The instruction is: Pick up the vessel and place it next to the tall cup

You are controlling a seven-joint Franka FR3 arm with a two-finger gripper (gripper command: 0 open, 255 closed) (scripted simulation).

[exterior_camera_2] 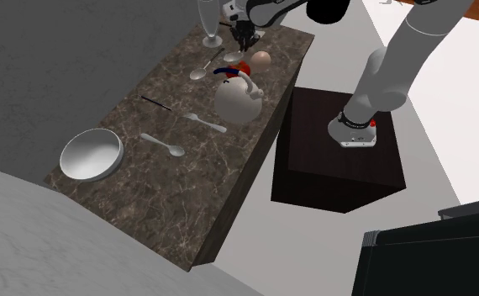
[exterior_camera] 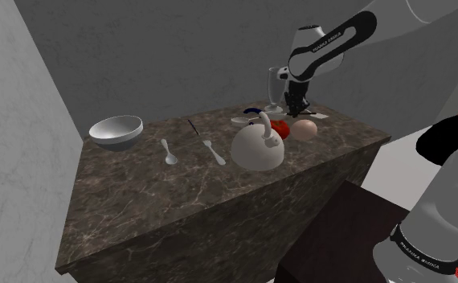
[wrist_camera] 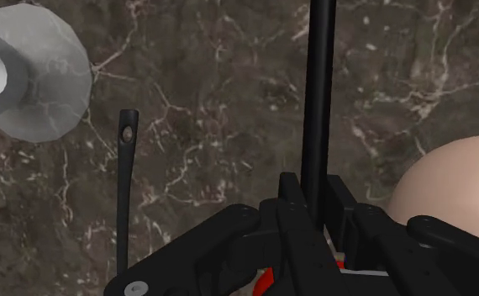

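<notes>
The vessel is a round white kettle (exterior_camera: pixel 258 146) (exterior_camera_2: pixel 236 101) with an arched handle, standing upright on the dark marble counter (exterior_camera: pixel 179 201). The tall cup is a clear stemmed glass (exterior_camera: pixel 273 88) (exterior_camera_2: pixel 208 21) at the counter's far corner; its round foot (wrist_camera: pixel 40 80) shows in the wrist view. My gripper (exterior_camera: pixel 294 104) (exterior_camera_2: pixel 244 35) (wrist_camera: pixel 318 193) hangs low over the counter just beside the glass and beyond the kettle, touching neither. Its fingers are shut. A thin black bar runs straight on from where they meet; I cannot tell what it is.
A pink egg-shaped thing (exterior_camera: pixel 304 129) (wrist_camera: pixel 448 189), a red thing (exterior_camera: pixel 281 127) and a blue one (exterior_camera: pixel 252 110) crowd between kettle and gripper. A slim black handle (wrist_camera: pixel 126 185) lies near the glass. A spoon, a fork and a bowl (exterior_camera: pixel 116 131) lie further along.
</notes>
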